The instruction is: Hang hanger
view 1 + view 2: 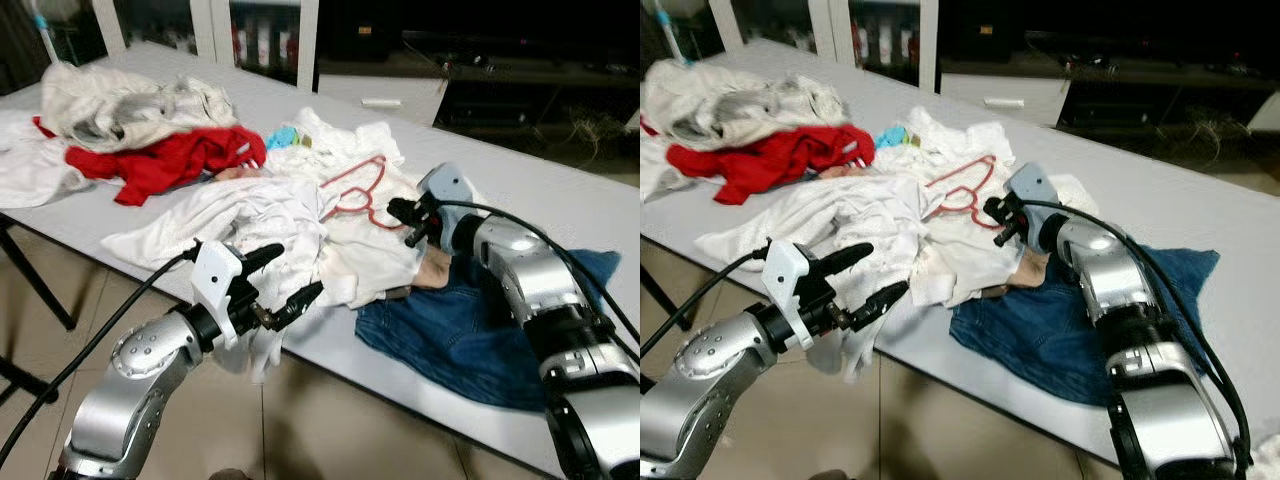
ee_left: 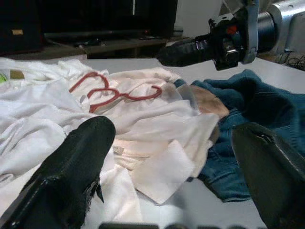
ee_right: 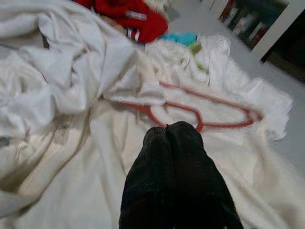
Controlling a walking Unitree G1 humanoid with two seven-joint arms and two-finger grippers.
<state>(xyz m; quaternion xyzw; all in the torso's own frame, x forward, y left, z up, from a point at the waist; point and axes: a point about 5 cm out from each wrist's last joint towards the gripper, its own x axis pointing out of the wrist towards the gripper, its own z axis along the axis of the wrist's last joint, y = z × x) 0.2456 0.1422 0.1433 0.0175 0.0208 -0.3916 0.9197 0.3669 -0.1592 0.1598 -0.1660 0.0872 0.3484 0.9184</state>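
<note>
Red hanger (image 1: 355,192): flat on white clothes (image 1: 300,215), table (image 1: 560,205) centre | right gripper (image 1: 404,222): fingers pressed together, just right of hanger | left gripper (image 1: 285,280): fingers spread wide, nearer, left.

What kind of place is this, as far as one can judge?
Probably a room in a home, used for sorting laundry: a grey table piled with white clothes, a red hanger and blue jeans, with glass-door cabinets behind.
</note>
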